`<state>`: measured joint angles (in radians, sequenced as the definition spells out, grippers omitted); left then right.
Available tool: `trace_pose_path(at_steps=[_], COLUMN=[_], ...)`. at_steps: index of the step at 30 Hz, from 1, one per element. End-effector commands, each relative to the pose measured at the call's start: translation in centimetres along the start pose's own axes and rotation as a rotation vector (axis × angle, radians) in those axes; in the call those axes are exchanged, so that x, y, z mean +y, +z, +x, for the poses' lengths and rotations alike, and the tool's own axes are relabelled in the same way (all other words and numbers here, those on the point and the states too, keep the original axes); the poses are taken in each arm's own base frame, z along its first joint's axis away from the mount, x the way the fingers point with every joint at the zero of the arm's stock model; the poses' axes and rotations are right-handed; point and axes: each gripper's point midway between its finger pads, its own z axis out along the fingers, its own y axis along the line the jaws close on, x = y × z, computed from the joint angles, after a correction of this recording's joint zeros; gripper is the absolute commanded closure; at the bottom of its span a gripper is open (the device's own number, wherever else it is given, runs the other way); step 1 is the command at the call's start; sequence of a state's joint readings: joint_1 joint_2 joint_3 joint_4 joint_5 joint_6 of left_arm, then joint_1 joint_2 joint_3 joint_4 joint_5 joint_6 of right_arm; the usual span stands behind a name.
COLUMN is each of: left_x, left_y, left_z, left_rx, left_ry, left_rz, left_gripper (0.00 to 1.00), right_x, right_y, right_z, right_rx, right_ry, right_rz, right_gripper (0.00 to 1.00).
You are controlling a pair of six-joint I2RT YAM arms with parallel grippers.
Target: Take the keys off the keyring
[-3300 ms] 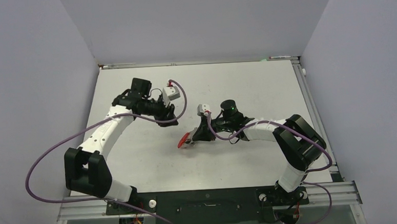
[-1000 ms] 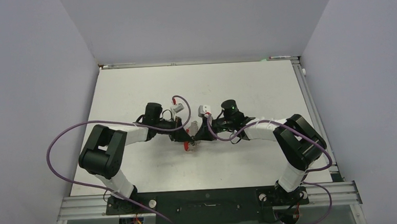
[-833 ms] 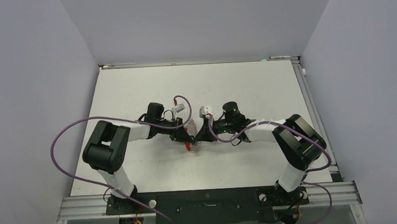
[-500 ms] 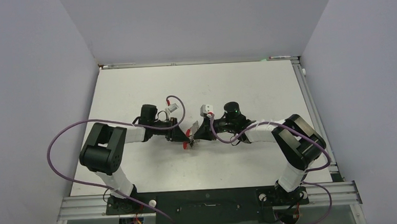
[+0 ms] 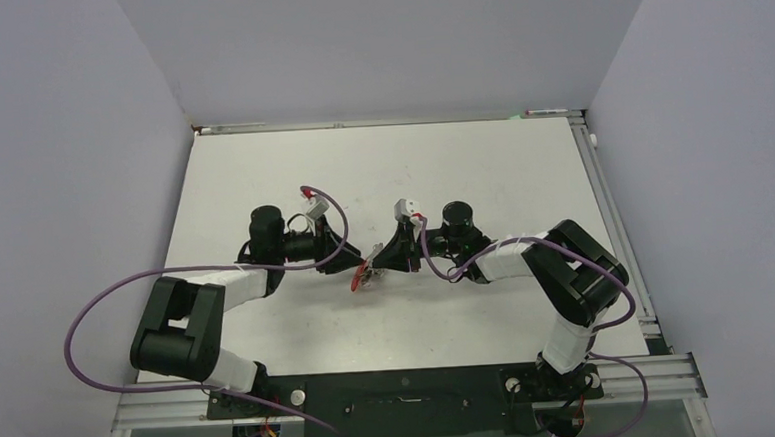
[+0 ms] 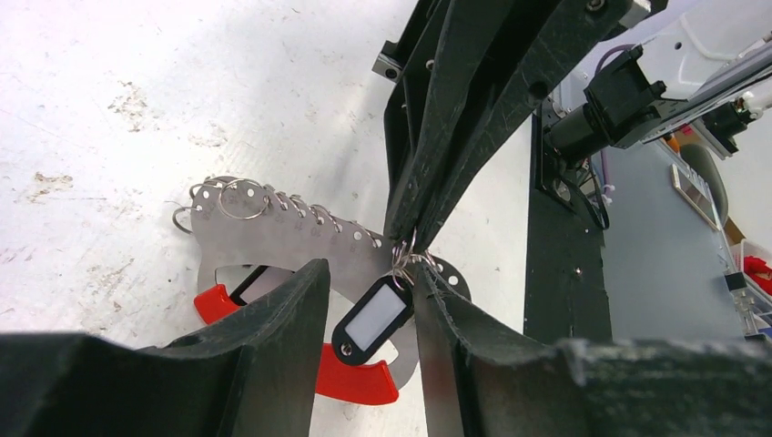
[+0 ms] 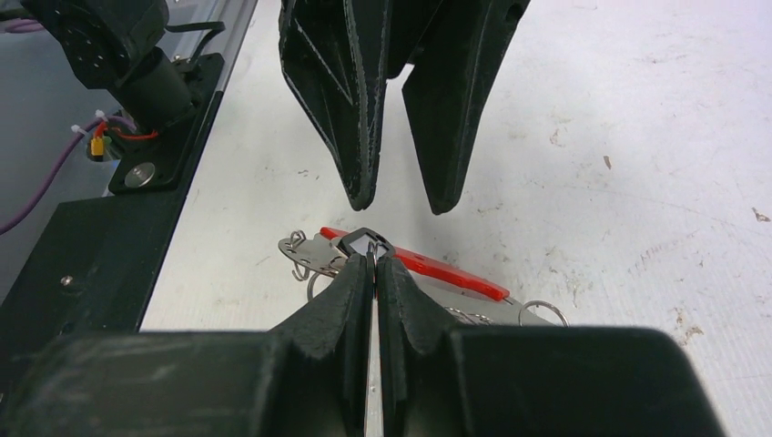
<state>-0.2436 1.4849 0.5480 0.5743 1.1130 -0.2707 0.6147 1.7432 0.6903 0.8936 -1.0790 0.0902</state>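
Scuffed white tabletop (image 5: pixel 441 166) lies under both arms, which meet nose to nose near its middle. Left gripper (image 6: pixel 369 273) stands open and empty, its fingers (image 6: pixel 273 319) either side of the dark-headed key (image 6: pixel 369 323), which lies lengthways in the gap, along the approach line; whether they touch it I cannot tell. Right gripper (image 7: pixel 374 259), opposite, is pinched tight on the thin wire ring (image 6: pixel 407 258) at the key's far end. Beneath, the keyring (image 6: pixel 278 237) hangs in the air from the right gripper, its grey-and-red band crosswise to that line. Left arm is nearer the key, so the pull looks its job; no pale key can be made out
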Motion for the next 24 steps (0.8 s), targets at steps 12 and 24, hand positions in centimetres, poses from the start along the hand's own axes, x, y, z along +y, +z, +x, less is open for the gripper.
trace_pose_path(at_steps=[12,24], left_x=[-1.7,-3.0], left_y=[0.7,1.1], left_z=[-0.4,-0.4], left_rx=[-0.068,-0.082], left_ry=[0.095,0.106], left_rz=[0.113,0.169], left_gripper=[0.69,0.75], right_x=[1.0,0.9], right_y=[0.2,0.3], right_z=[-3.6,-3.7], right_rx=[-0.120,-0.126], right_ry=[-0.072,-0.063], right_rz=[-0.056,-0.054], right_gripper=[0.95,0.95])
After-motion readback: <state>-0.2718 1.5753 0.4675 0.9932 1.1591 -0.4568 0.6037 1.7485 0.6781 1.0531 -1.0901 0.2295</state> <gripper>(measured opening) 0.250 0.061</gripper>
